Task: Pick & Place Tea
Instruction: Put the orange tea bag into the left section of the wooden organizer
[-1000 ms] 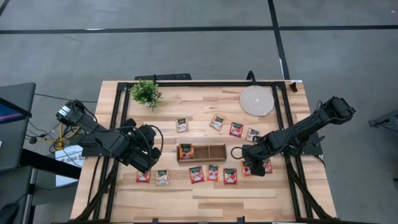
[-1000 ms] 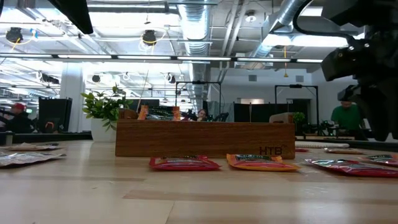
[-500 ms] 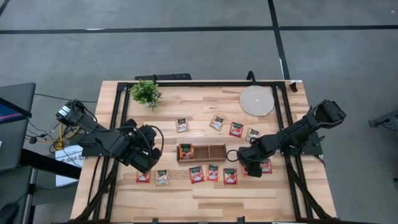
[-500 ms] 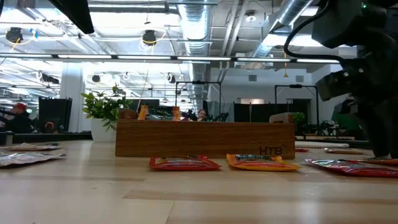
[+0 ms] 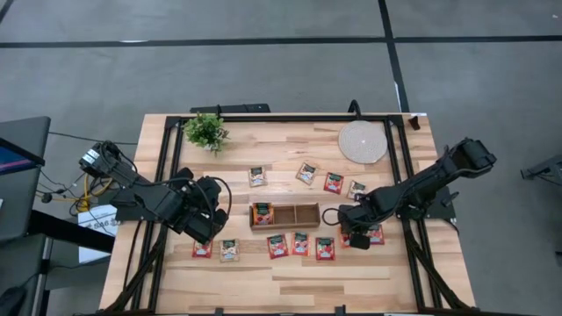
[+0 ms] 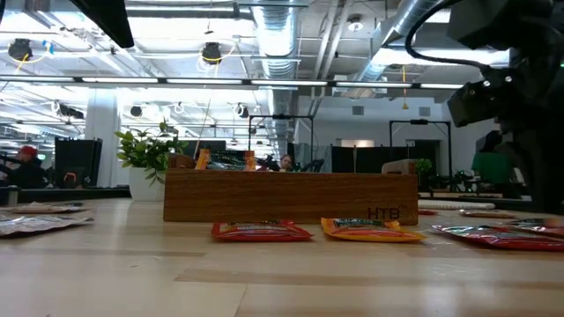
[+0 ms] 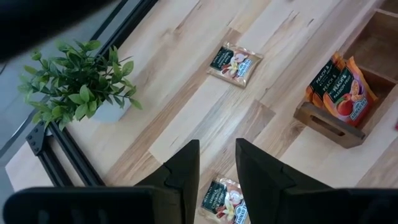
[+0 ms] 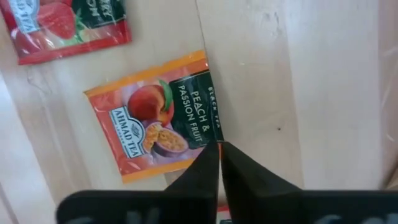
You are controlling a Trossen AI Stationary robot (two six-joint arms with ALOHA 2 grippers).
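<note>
Several tea sachets lie flat on the wooden table (image 5: pixel 290 285), mostly red, such as one (image 5: pixel 325 248) in the near row. A brown wooden tray (image 5: pixel 307 226) stands mid-table with sachets (image 7: pixel 339 87) upright in its left compartment. My right gripper (image 8: pixel 219 144) points down at the row's right end (image 5: pixel 349 235), shut at an orange peach sachet (image 8: pixel 155 127). My left gripper (image 7: pixel 216 146) hangs open above the table's left part (image 5: pixel 213 221), nothing between its fingers. My right gripper comes from above, pointing down, and its two fingertips (image 8: pixel 208 163) meet on the orange sachet's edge close to one corner (image 8: pixel 211 138). The tips cover the corner itself. The sachet lies flat on the table.
A potted plant (image 5: pixel 205 131) stands at the far left and a round pale disc (image 5: pixel 362 141) at the far right. Black frame rails (image 5: pixel 397 175) run along the table's sides. A red sachet (image 8: pixel 68 25) lies close beside the orange one.
My right gripper has shut at the orange sachet's corner, staying almost in place above the near row's right end. The sachet lies flat as before. My left arm has kept still.
</note>
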